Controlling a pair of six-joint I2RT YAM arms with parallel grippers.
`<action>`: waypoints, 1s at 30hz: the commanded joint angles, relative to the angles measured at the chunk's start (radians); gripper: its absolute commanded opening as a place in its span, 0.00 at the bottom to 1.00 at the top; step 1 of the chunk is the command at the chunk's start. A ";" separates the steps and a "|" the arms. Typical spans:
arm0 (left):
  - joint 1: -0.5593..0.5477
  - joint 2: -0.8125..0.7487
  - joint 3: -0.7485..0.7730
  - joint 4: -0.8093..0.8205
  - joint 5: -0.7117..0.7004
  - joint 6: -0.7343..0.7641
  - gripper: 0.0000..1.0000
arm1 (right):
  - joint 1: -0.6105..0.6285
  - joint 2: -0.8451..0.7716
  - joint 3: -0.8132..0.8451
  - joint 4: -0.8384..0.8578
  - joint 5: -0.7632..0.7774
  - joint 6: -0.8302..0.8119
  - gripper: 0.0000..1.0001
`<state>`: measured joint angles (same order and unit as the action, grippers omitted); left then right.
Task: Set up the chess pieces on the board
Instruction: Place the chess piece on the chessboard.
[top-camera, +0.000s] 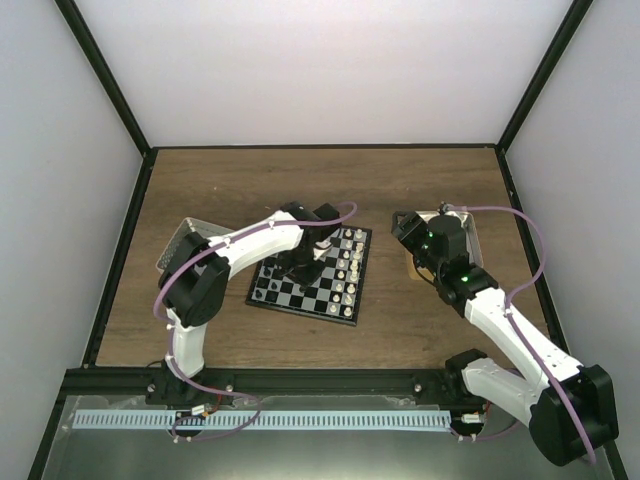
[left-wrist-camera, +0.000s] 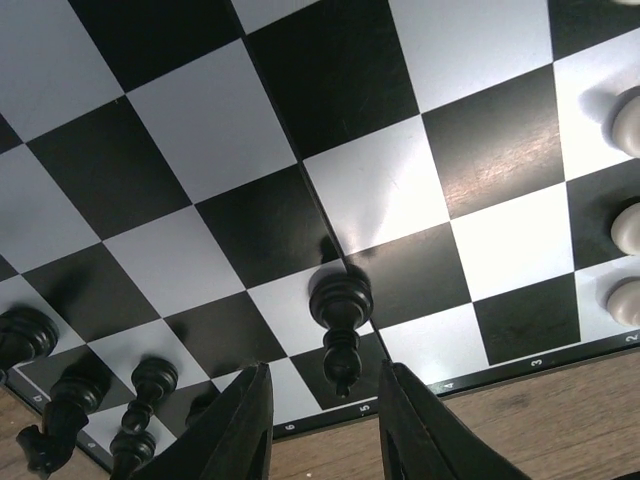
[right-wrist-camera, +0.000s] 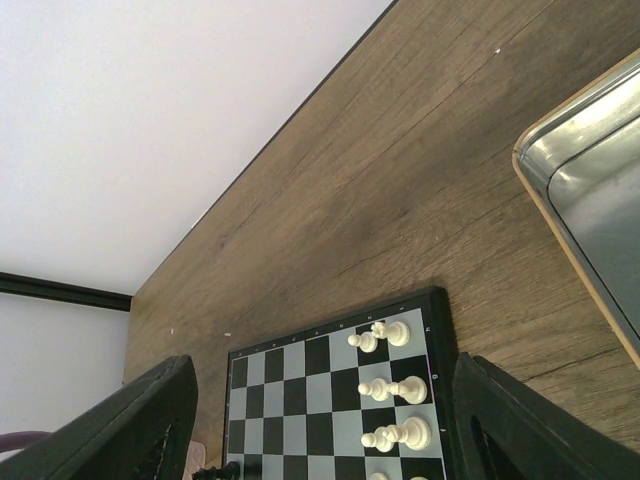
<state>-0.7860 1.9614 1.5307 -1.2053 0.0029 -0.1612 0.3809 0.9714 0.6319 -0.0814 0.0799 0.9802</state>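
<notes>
The left fingers (left-wrist-camera: 245, 430) are spread apart and hold nothing. They flank the tip of a black chess piece (left-wrist-camera: 340, 320) standing on a pale square near the board's (left-wrist-camera: 380, 180) rim. Other black pieces (left-wrist-camera: 140, 400) stand to its left, and white pieces (left-wrist-camera: 628, 230) line the right side. The right fingers (right-wrist-camera: 150, 425) are wide open and empty above the surface (right-wrist-camera: 400, 180), near a metal tray (right-wrist-camera: 590, 190).

I see the brown wood-grain surface (top-camera: 300, 185) carrying three things: the small black-and-pale checked chessboard (top-camera: 300, 297) near the middle, a tan-rimmed metal tray (right-wrist-camera: 595, 180) to its right, and a greyish container (top-camera: 178, 246) (partly under the left arm) to its left.
</notes>
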 joint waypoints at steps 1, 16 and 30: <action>-0.004 -0.008 -0.002 0.034 0.023 -0.012 0.31 | -0.008 0.003 -0.011 0.014 0.021 -0.015 0.72; -0.003 -0.001 -0.043 0.063 0.017 -0.015 0.14 | -0.007 0.015 -0.010 0.014 0.021 -0.017 0.72; 0.138 -0.010 0.105 0.104 -0.045 -0.040 0.04 | -0.008 0.015 -0.008 0.010 0.031 -0.020 0.72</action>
<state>-0.7097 1.9610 1.5562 -1.1305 -0.0158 -0.2016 0.3809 0.9863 0.6250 -0.0811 0.0803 0.9764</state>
